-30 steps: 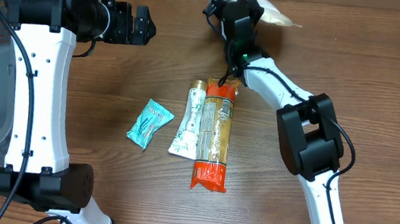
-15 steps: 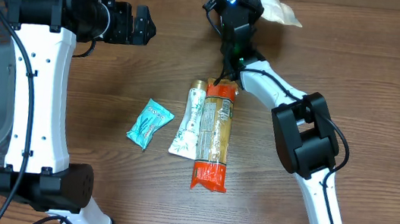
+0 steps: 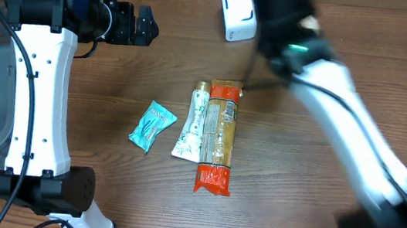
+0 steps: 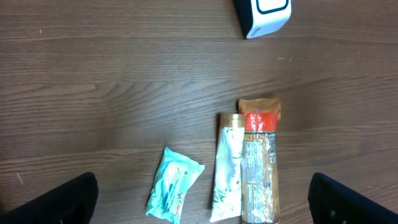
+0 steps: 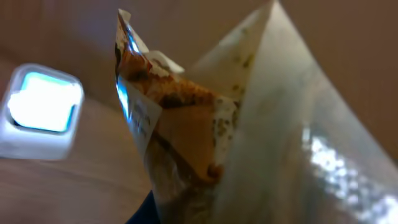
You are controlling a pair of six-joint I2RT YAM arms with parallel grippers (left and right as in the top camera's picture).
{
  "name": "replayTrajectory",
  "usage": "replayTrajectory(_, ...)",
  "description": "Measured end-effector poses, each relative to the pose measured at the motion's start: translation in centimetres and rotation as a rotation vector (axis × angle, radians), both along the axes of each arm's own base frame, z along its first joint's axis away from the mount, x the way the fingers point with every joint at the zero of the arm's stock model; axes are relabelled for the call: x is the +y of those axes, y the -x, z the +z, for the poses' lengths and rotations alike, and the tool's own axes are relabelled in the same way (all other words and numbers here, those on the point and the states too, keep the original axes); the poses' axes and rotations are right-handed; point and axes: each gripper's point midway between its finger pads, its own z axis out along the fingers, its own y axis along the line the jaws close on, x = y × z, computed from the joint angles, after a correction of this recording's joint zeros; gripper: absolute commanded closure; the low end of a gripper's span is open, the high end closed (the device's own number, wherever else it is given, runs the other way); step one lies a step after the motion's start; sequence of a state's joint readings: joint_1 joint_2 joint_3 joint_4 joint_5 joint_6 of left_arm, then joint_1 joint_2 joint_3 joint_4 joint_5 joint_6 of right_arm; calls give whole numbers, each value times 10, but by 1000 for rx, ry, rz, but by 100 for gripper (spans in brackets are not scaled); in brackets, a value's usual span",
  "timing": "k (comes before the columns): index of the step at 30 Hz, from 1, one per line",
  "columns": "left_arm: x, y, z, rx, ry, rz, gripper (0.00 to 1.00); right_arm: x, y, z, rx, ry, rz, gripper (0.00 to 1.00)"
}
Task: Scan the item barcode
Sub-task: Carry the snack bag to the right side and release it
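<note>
Wood table [image 4: 124, 74]; pouch [image 5: 261, 143] apparently in right gripper [image 3: 280, 11], beside scanner [image 5: 40, 112].

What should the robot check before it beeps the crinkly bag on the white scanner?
1. Bag gripped: ok, it fills the right wrist view.
2. Scanner in sight and glowing: ok.
3. Barcode facing the scanner: cannot tell, no barcode shows.
4. Right arm steady: not ok, it looks blurred from overhead.
5. Left tool open and out of the way: ok.
6. Tube, orange pack and teal packet lying apart from the scanner: ok.
</note>
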State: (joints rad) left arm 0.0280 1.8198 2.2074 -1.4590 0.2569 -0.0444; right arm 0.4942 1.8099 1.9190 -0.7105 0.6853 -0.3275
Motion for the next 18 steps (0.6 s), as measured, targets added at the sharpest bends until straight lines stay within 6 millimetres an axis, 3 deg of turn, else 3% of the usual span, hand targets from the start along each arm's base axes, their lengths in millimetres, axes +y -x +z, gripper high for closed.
replayTrajectory(2,0,0,0,0,0,0,1,-35,37,36,-22,-235,-69,96)
replayTrajectory(4,0,0,0,0,0,0,0,-73,62,53,-22,-433,-146,96)
replayTrajectory(7,0,0,0,0,0,0,0,-131,83,40,48,-661,-297,96)
replayTrajectory(10,0,0,0,0,0,0,1,-177,79,-4,137,-841,-479,96)
replayTrajectory(16,0,0,0,0,0,0,0,-252,69,-137,289,-1093,-826,96)
replayTrajectory(18,0,0,0,0,0,0,0,-272,69,-174,289,-1161,-901,96)
